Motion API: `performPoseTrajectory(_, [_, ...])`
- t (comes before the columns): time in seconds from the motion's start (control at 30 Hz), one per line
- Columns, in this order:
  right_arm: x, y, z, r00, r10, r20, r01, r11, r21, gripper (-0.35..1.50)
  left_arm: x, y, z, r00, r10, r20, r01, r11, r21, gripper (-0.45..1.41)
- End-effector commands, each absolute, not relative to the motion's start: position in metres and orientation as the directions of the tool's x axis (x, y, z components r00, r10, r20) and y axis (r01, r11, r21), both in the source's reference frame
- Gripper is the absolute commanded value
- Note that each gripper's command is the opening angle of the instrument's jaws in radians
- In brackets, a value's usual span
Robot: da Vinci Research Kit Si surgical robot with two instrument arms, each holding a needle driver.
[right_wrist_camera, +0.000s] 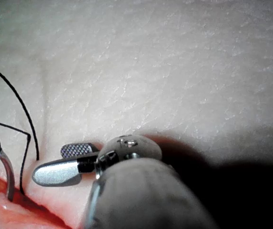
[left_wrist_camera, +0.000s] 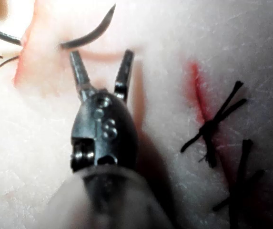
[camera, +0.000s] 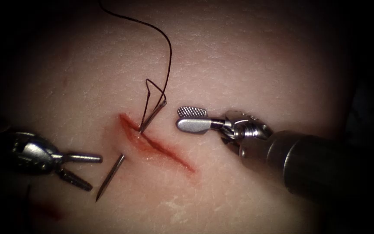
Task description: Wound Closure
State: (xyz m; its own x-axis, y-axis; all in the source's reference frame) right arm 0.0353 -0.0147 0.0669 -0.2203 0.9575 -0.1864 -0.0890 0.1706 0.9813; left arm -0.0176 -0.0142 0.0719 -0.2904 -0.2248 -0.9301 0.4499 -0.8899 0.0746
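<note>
The right arm's tool hovers over the tissue with its jaws parted, holding nothing. Just beside its tips, the tail end of the curved needle rises from the red cut, the middle buried in the tissue and the point out through the skin on the other side. Dark thread runs from that end, kinks, and arcs away across the pale surface.
</note>
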Motion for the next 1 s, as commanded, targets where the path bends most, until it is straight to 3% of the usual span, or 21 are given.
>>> performPoseTrajectory(0.03, [0.0359, -0.0152, 0.0677, -0.221, 0.957, -0.186, -0.086, 0.171, 0.982, 1.1, -0.0185, -0.0152, 0.0728, -0.279, -0.245, -0.928, 0.47, -0.878, 0.091, 0.61])
performPoseTrajectory(0.5, [0.0363, -0.0164, 0.0684, -0.219, 0.954, -0.207, -0.084, 0.193, 0.978, 0.94, -0.0201, -0.0148, 0.0739, -0.259, -0.303, -0.917, 0.529, -0.839, 0.127, 0.66])
performPoseTrajectory(0.87, [0.0363, -0.0168, 0.0687, -0.222, 0.952, -0.212, -0.081, 0.199, 0.977, 0.89, -0.0213, -0.0143, 0.0746, -0.265, -0.353, -0.897, 0.585, -0.798, 0.141, 0.52])
performPoseTrajectory(0.97, [0.0362, -0.0168, 0.0687, -0.226, 0.951, -0.212, -0.077, 0.199, 0.977, 0.89, -0.0216, -0.014, 0.0747, -0.27, -0.354, -0.895, 0.595, -0.793, 0.134, 0.34])
performPoseTrajectory(1.0, [0.036, -0.0168, 0.0686, -0.225, 0.951, -0.212, -0.077, 0.199, 0.977, 0.89, -0.0216, -0.0139, 0.0747, -0.27, -0.353, -0.896, 0.595, -0.793, 0.133, 0.05])
